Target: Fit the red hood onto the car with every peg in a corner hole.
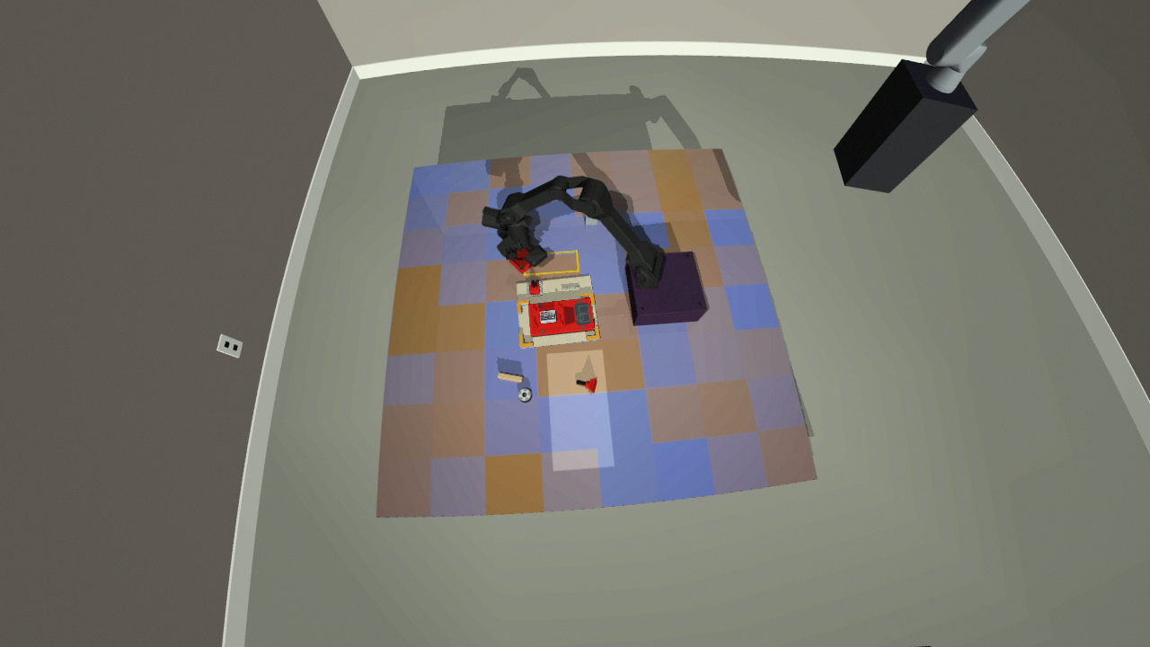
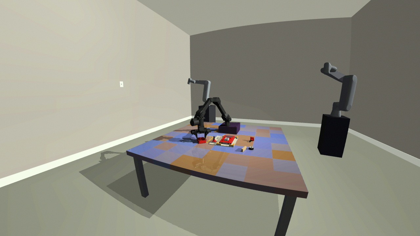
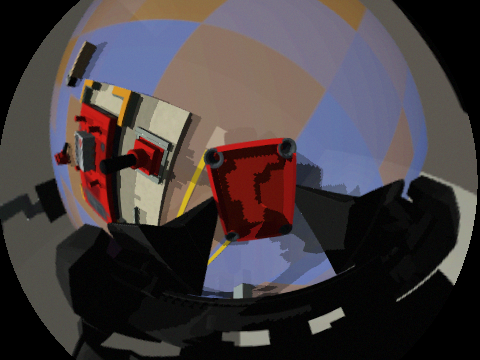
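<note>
The red hood (image 1: 518, 266) (image 2: 201, 141) (image 3: 250, 195) is at table level just beyond the jig, turned askew, its hollow side and ringed corner bosses facing up. My gripper (image 1: 523, 254) (image 2: 201, 138) (image 3: 255, 195) is shut on the hood, one finger against each side. I cannot tell a gap under it. The red chassis (image 1: 562, 330) (image 2: 231, 137) (image 3: 106, 132) sits in the cream jig (image 1: 554, 341) (image 3: 175, 115), with the grey engine block (image 1: 547, 315) (image 3: 85, 151) on its deck. Small red pegs stand around the engine; not all are clear.
A red piece with a black post (image 1: 535, 287) (image 3: 150, 157) stands on the jig's near-hood strip. A yellow outline (image 1: 578, 261) (image 3: 191, 187) lies beside the hood. Beyond the jig are a wooden block (image 1: 509, 376), a wheel (image 1: 522, 394) and a red-and-black part (image 1: 590, 385).
</note>
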`<state>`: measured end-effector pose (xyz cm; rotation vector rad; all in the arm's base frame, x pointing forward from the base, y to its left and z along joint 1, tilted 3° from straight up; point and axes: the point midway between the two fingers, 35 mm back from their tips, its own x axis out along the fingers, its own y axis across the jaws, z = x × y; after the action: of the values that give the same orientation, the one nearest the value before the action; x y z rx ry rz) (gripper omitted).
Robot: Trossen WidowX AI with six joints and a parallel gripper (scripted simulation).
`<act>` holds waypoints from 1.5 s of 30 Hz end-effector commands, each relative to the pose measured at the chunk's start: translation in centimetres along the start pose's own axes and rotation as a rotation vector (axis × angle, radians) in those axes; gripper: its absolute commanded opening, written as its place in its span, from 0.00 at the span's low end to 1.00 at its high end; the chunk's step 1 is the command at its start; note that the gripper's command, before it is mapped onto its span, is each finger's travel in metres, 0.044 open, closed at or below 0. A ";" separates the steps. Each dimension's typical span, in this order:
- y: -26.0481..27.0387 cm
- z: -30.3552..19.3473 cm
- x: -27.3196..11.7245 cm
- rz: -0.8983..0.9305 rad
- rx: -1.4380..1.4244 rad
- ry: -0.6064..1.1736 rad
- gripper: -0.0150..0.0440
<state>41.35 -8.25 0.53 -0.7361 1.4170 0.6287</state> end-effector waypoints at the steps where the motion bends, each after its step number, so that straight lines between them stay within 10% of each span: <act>1: -0.2 0.1 -0.9 -0.007 0.001 -0.004 0.25; 45: 0.4 -0.3 -7.6 -0.002 0.099 -0.002 0.25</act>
<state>40.55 -7.89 7.95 -0.6898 1.4311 0.5870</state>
